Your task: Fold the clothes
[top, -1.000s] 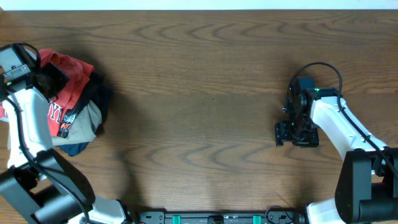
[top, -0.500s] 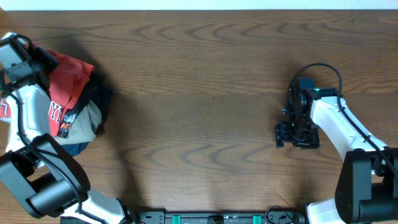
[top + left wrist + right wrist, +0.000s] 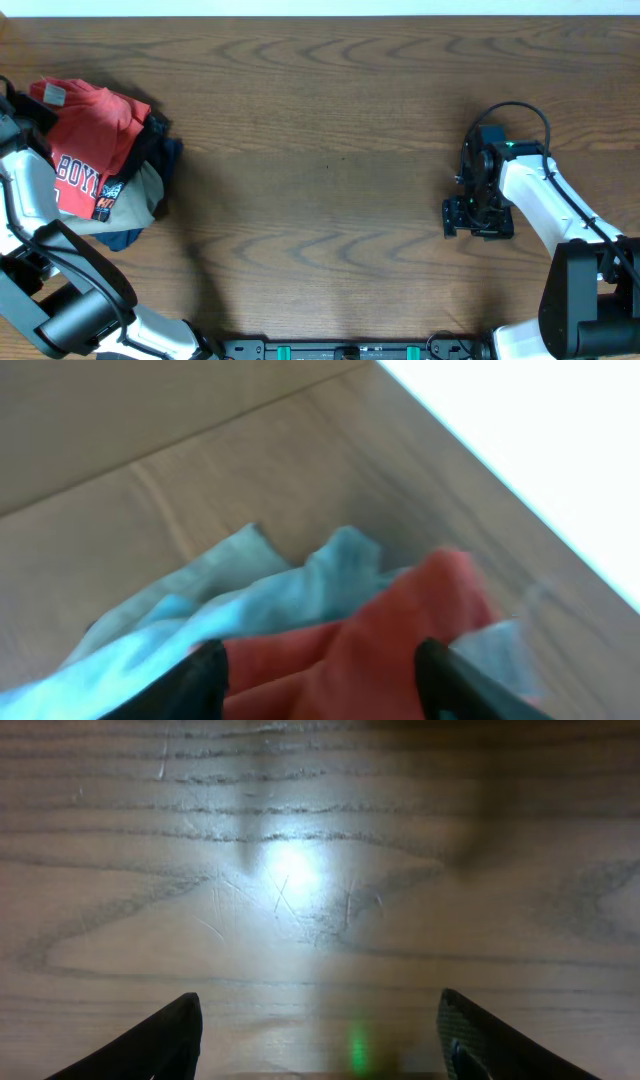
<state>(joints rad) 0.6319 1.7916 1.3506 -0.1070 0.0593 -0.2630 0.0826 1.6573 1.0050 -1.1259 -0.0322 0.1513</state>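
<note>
The red-orange T-shirt (image 3: 95,125) lies crumpled on top of a pile of folded garments at the table's far left, with its white neck tag (image 3: 52,93) up and white lettering (image 3: 75,172) showing. In the left wrist view my left gripper (image 3: 320,685) is open. Its black fingers (image 3: 200,680) stand wide apart, with the red shirt (image 3: 390,635) between and beyond them, over a light blue garment (image 3: 230,600). My left arm (image 3: 25,190) sits at the frame's left edge. My right gripper (image 3: 478,218) is open above bare wood at the right, holding nothing (image 3: 320,1040).
Under the shirt lie a tan garment (image 3: 135,195), a black one (image 3: 155,140) and a navy one (image 3: 122,239). The wooden table (image 3: 330,160) stretches between the arms. A white strip runs along its far edge (image 3: 320,8).
My left gripper has opened and let go of the red shirt, which now lies spread on the pile. The left arm has drawn back toward the left edge. The right arm has not moved.
</note>
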